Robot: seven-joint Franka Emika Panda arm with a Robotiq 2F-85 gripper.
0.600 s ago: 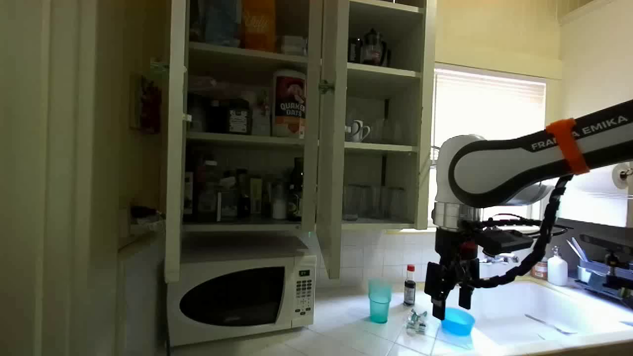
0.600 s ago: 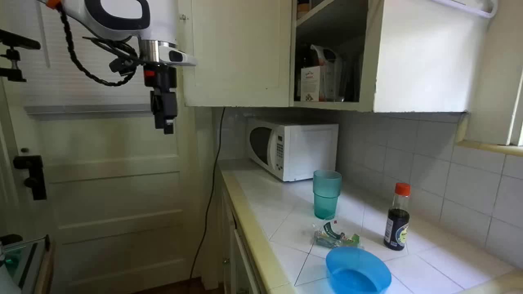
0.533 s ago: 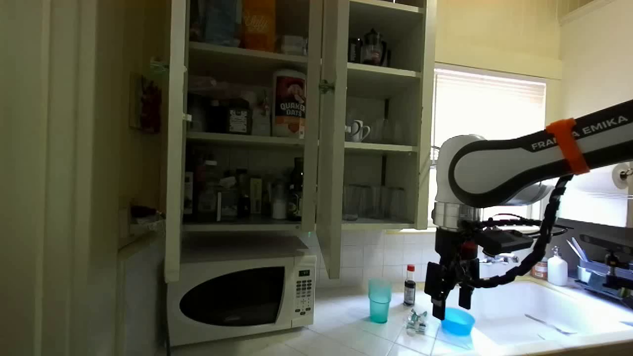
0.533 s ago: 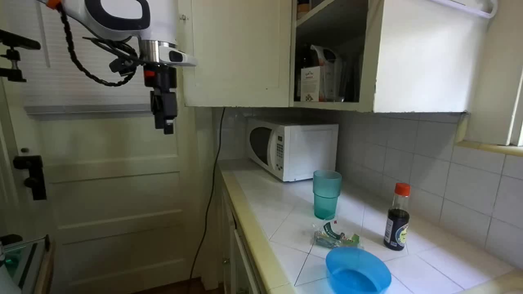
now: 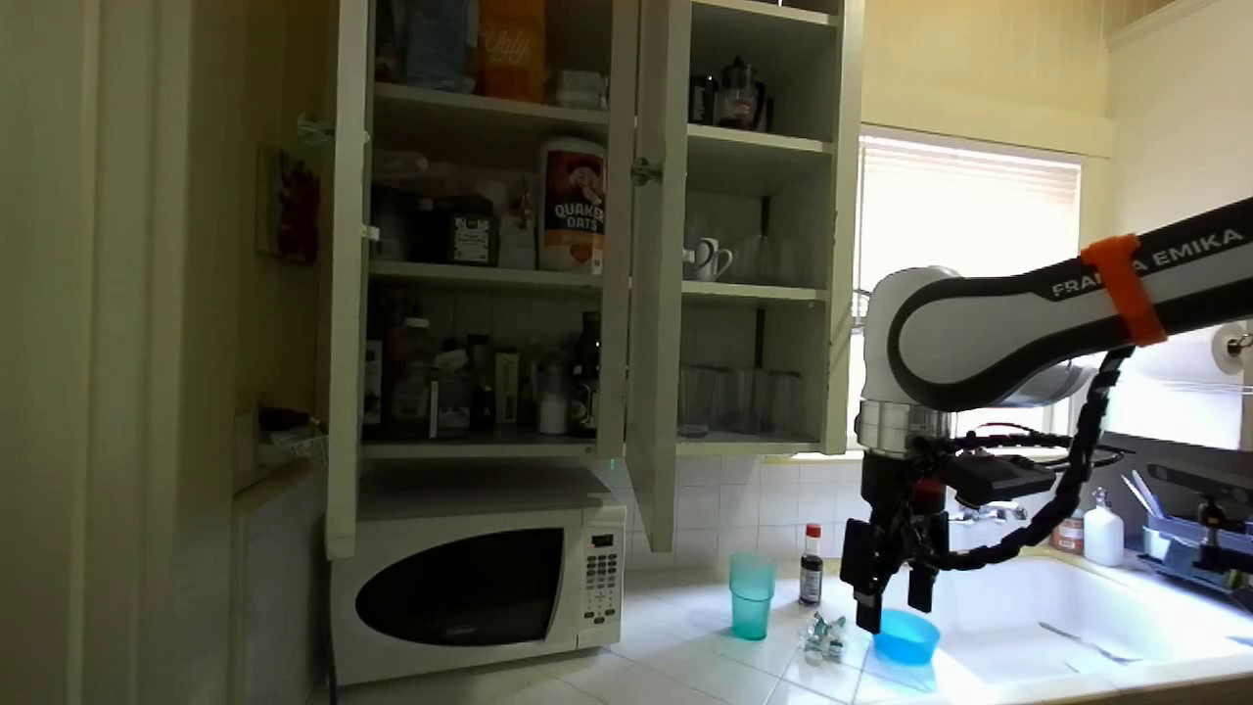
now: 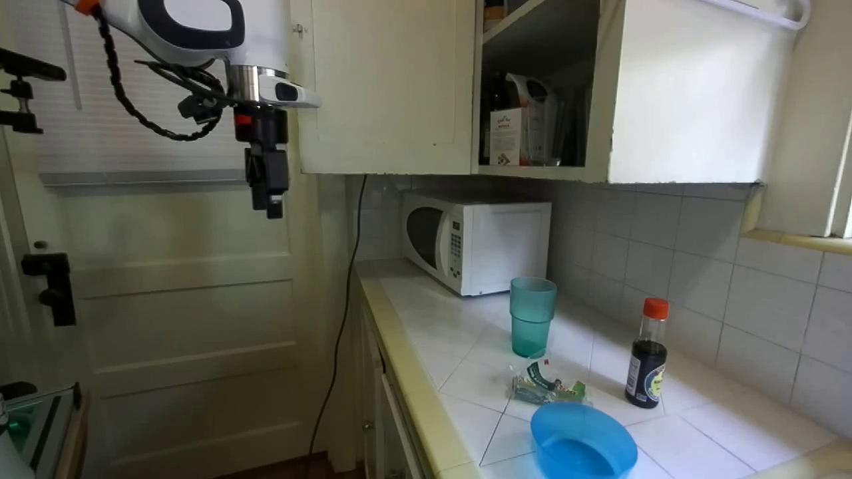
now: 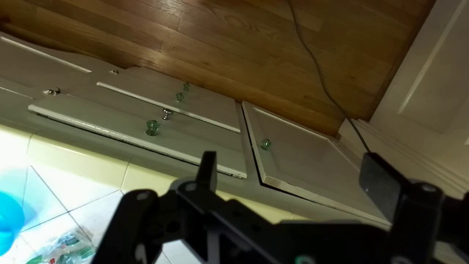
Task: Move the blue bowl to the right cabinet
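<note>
The blue bowl (image 5: 905, 638) sits upright on the white tiled counter beside the sink. It is nearest the camera in an exterior view (image 6: 583, 439), and part of it shows at the left edge of the wrist view (image 7: 9, 220). My gripper (image 5: 894, 604) points down with its fingers apart and nothing between them. It hangs well above counter height, beyond the counter's front edge, in an exterior view (image 6: 269, 206). In the wrist view my gripper (image 7: 293, 172) is over the lower cabinet fronts, away from the bowl. The right cabinet (image 5: 756, 292) stands open, with mugs and clear glasses on its shelves.
A teal cup (image 6: 532, 318), a crumpled plastic packet (image 6: 546, 386) and a red-capped bottle (image 6: 647, 359) stand near the bowl. A cabinet door (image 5: 658, 294) juts out left of the right cabinet. The microwave (image 5: 480, 587) is at the counter's far end. The sink (image 5: 1028, 627) lies beside the bowl.
</note>
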